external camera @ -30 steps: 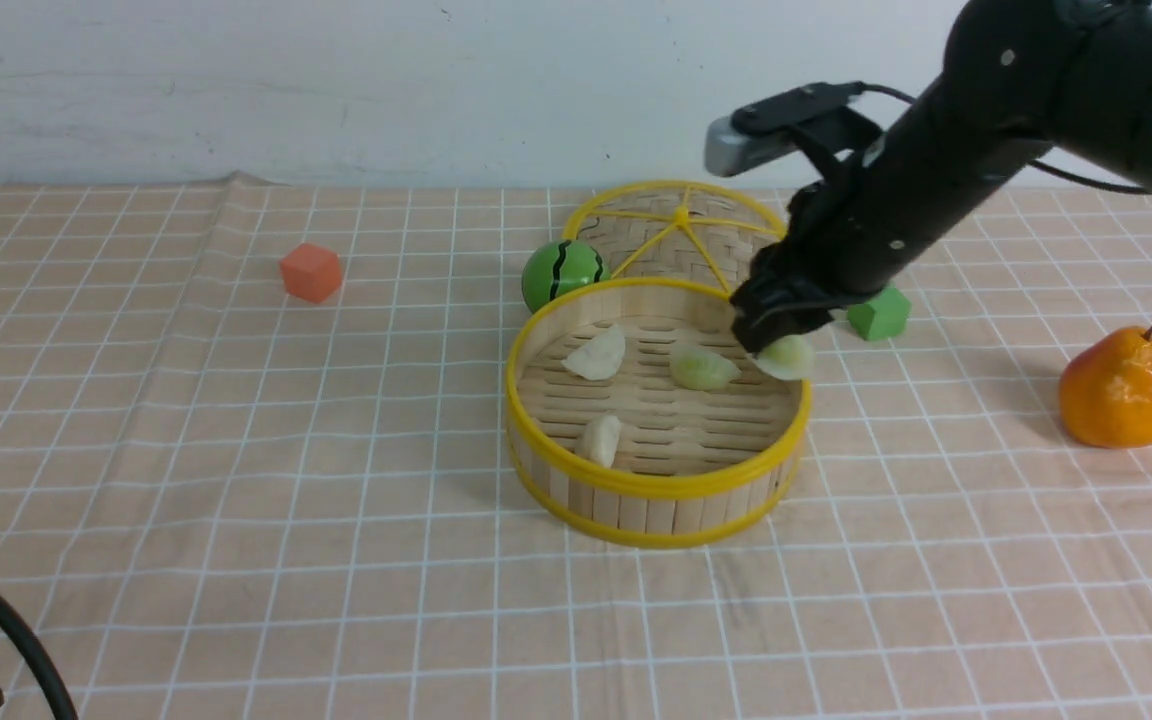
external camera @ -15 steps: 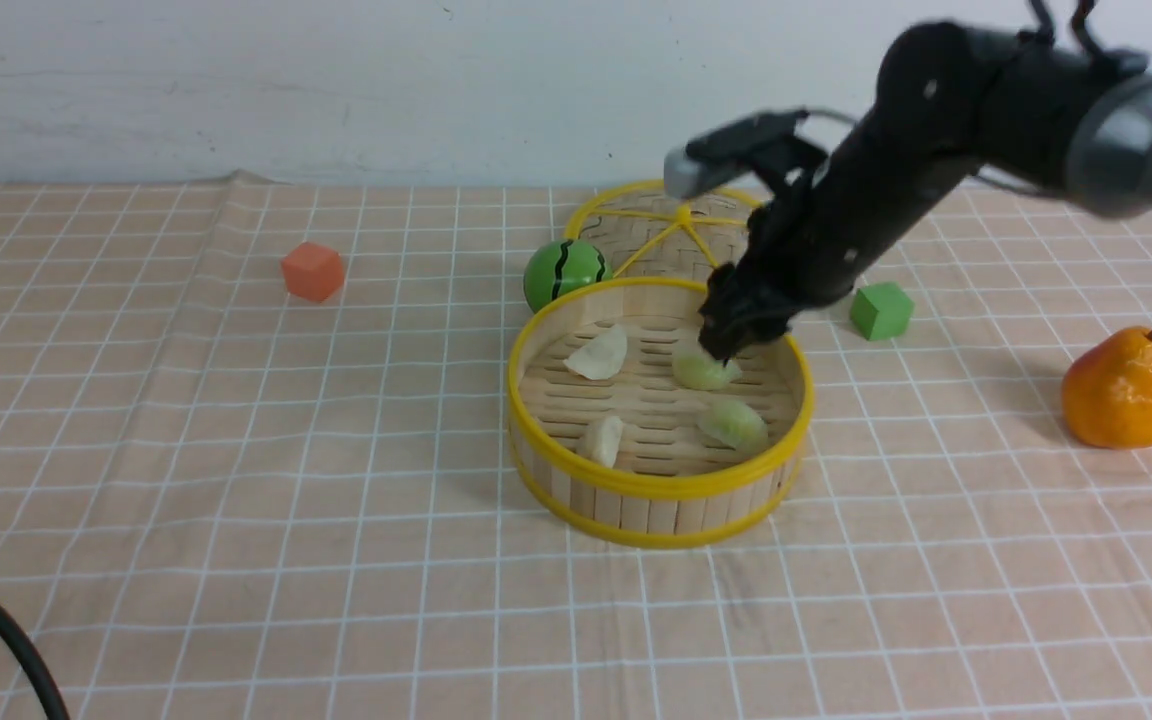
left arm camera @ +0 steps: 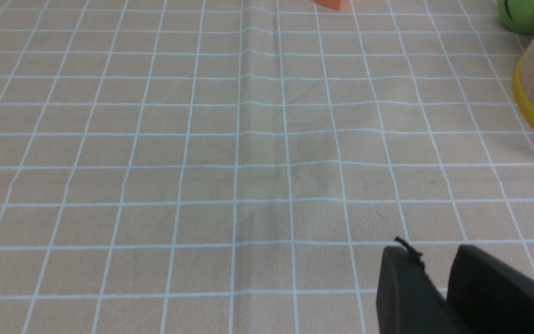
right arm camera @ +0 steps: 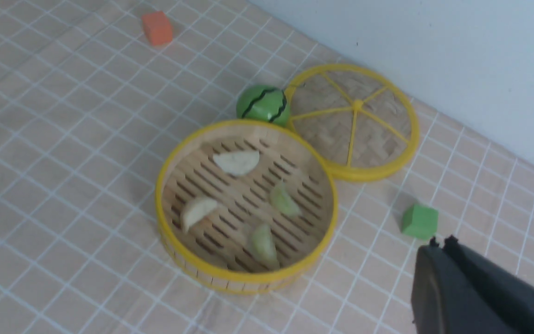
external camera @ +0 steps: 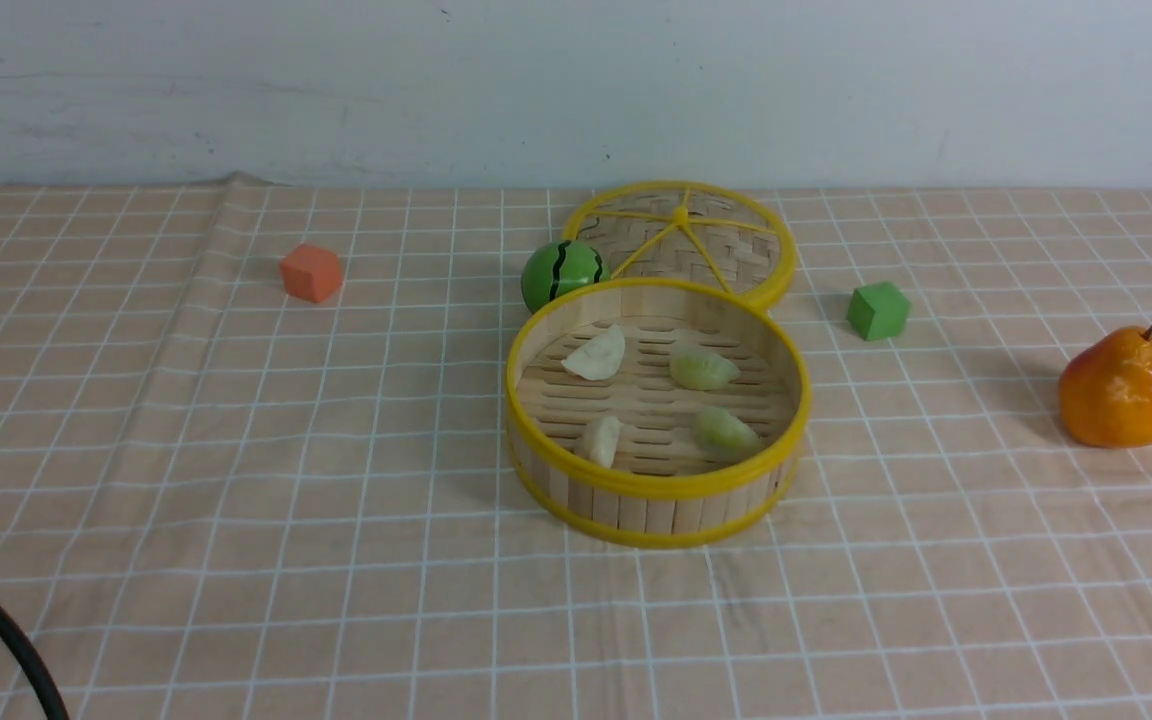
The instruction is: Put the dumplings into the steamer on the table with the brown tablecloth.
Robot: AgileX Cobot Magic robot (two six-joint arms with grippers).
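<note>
Four pleated dumplings [external camera: 701,369] lie in our round, slatted bamboo steamer [external camera: 658,486]. Our right gripper's [right arm camera: 444,246] fingers press together; our left gripper's [left arm camera: 427,264] stand partly open.

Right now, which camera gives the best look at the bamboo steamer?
The right wrist view: it looks down into the steamer, showing the slatted floor and all four dumplings. The front view also shows the whole steamer, with more of its outer wall but a more slanted look inside. The left wrist view catches only a cut-off piece of wall and rim.
</note>
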